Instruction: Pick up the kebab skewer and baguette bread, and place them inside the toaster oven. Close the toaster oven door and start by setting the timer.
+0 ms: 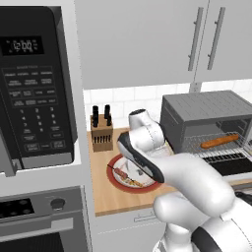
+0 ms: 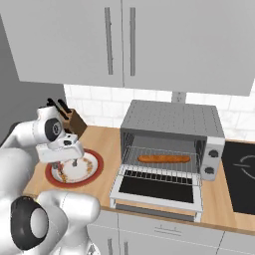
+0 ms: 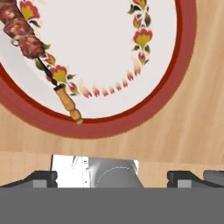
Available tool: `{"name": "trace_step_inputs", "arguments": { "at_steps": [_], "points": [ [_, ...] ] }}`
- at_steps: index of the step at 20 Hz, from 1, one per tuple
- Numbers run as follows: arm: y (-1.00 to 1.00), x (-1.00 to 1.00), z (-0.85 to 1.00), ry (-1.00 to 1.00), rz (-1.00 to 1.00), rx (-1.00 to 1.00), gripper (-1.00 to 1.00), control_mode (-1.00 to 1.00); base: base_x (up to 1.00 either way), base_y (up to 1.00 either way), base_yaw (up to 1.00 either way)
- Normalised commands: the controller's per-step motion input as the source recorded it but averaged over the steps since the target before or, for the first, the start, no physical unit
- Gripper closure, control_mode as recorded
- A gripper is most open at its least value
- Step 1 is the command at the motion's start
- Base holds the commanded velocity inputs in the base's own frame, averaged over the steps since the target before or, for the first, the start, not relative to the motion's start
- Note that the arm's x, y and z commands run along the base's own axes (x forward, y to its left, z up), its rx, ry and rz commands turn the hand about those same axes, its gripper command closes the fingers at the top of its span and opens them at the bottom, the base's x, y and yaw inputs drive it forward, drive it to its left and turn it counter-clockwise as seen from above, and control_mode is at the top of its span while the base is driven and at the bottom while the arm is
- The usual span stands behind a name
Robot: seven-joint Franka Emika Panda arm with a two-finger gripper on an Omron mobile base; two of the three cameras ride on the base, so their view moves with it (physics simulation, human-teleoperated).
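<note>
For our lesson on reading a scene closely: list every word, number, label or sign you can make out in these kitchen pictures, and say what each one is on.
"12:00", as far as it can be read: on the lit display of the black microwave.
Microwave keypad: white button labels, too small and blurred to read.
Toaster oven knobs: no legible markings.
Plate: painted flowers, no text.
</note>
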Motion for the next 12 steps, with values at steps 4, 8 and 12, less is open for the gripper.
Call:
{"name": "trace_step_inputs", "arguments": {
  "at_steps": [4,8,12],
  "points": [
    [0.15,0.3,-0.08,0.2,0.0,0.0,-1.0,-1.0,0.0,0.0,0.0],
    [0.42,0.38,-0.37,0.06,0.01,0.0,-1.0,-1.0,0.0,0.0,0.0],
    [0.51,0.58,-0.51,0.01,0.12,0.0,-1.0,-1.0,0.0,0.0,0.0]
  ]
}}
